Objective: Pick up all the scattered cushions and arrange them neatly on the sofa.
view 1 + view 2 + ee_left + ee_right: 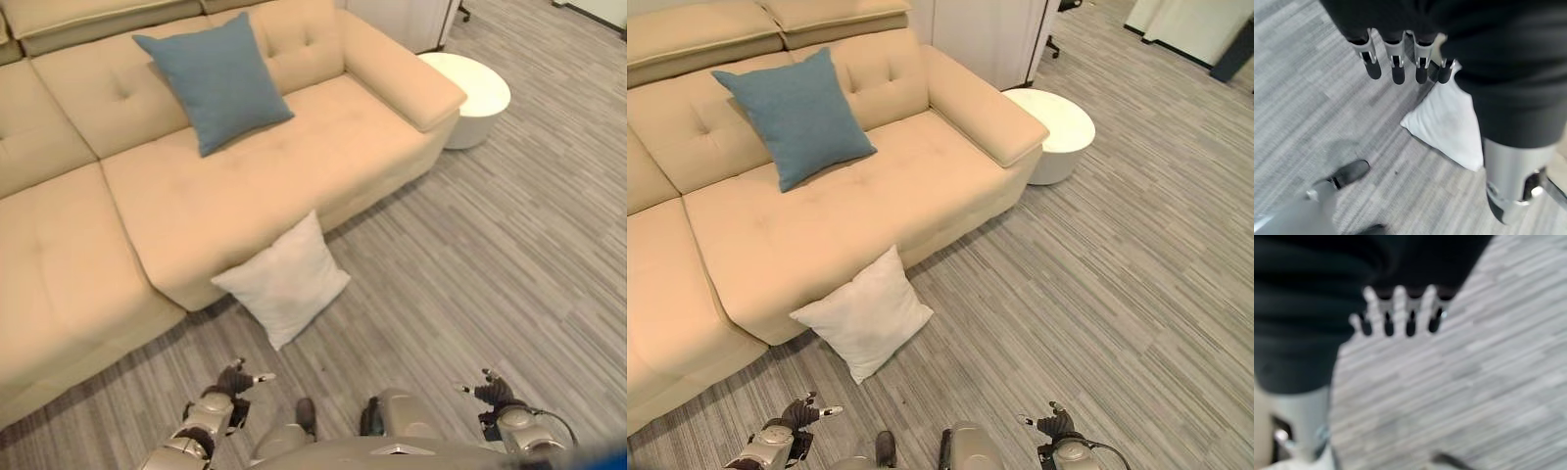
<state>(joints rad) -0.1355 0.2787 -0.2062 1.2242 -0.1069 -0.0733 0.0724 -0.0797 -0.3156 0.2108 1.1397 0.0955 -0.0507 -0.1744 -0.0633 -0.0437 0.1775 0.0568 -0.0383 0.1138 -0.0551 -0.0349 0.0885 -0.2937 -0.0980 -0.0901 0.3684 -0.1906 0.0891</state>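
Note:
A white cushion [285, 279] stands on the grey carpet, leaning against the front of the beige sofa [245, 186]. It also appears in the left wrist view as the white cushion [1449, 122] beyond my fingers. A blue cushion [215, 80] rests upright against the sofa's backrest. My left hand [233, 382] hangs low at the bottom left, short of the white cushion, fingers relaxed and holding nothing. My right hand [493, 393] hangs at the bottom right over bare carpet, fingers loose and empty.
A round white side table [470, 93] stands beside the sofa's right armrest. The sofa's front runs straight on at the left. Striped grey carpet [490, 264] spreads out to the right.

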